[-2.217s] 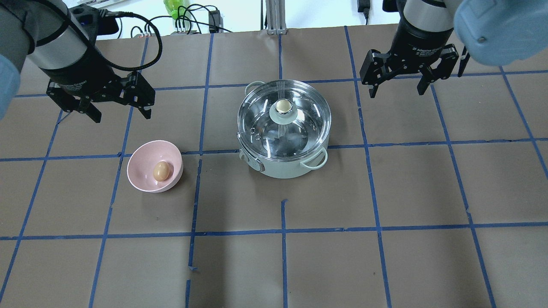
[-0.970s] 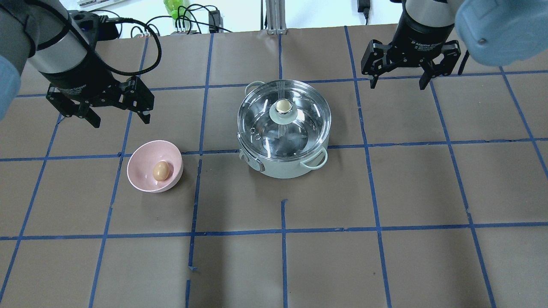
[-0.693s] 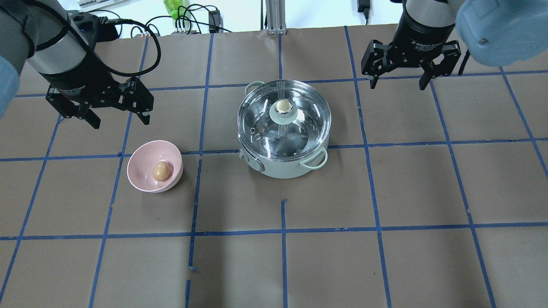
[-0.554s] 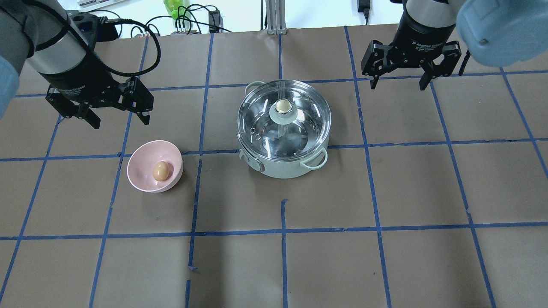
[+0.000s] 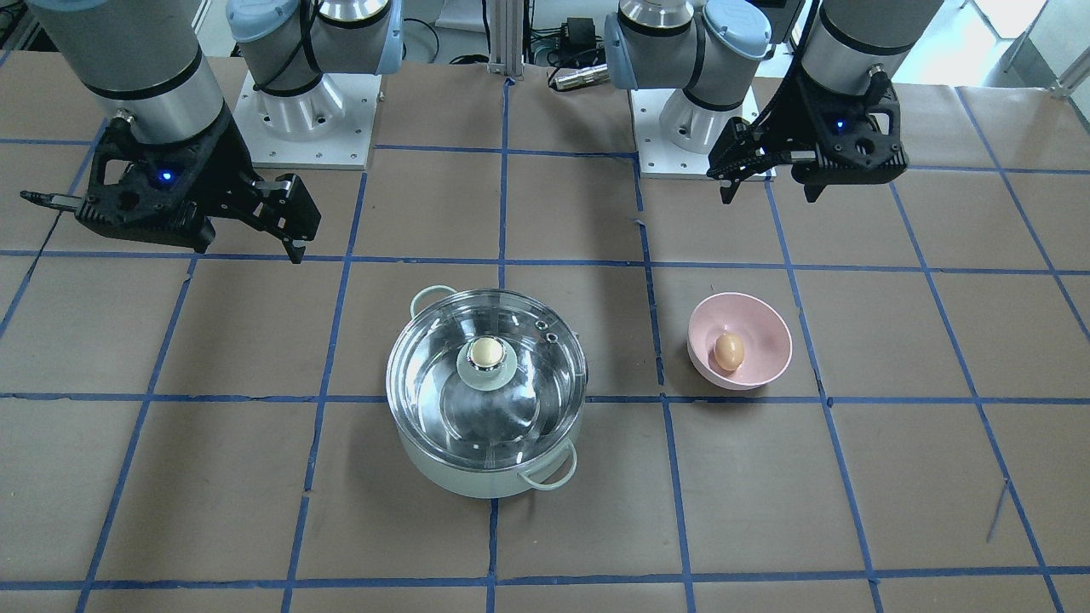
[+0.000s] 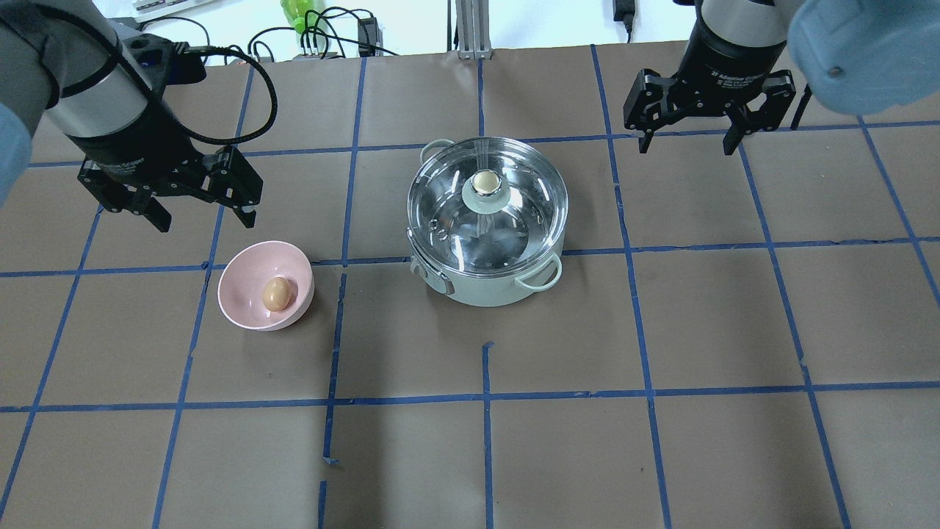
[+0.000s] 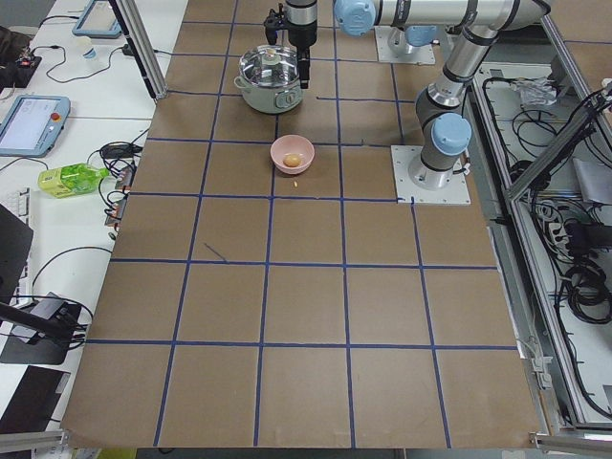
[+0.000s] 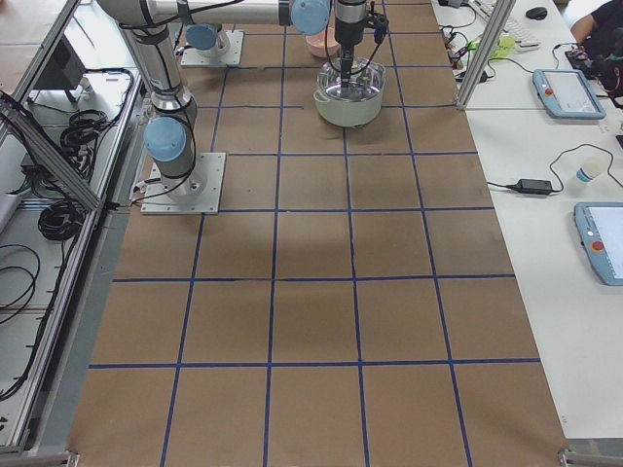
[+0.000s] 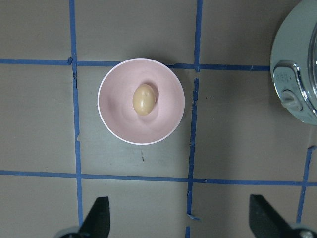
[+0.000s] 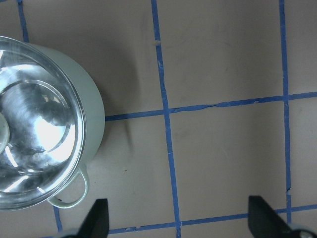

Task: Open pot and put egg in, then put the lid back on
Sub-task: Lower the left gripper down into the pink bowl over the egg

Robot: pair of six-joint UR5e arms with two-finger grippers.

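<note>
The mint-green pot (image 6: 485,290) stands mid-table with the glass lid (image 6: 518,195) on it, beige knob (image 6: 485,181) on top. The tan egg (image 6: 276,293) lies in a pink bowl (image 6: 236,294) to the pot's left. My left gripper (image 6: 205,220) is open and empty, hovering just behind the bowl; its wrist view shows the egg (image 9: 144,99) in front of the fingertips (image 9: 96,218). My right gripper (image 6: 687,147) is open and empty, behind and right of the pot. Its wrist view shows the pot's side (image 10: 94,104) and part of the lid (image 10: 39,124).
Brown paper with a blue tape grid covers the table (image 6: 485,455). Cables and a green bottle (image 6: 297,15) lie beyond the far edge. The two arm bases (image 5: 302,111) stand on the robot's side of the table.
My left gripper has drifted a little nearer to the bowl. My right gripper has moved slightly back, away from the pot. Both stay open; pot, lid, bowl and egg have not moved.
</note>
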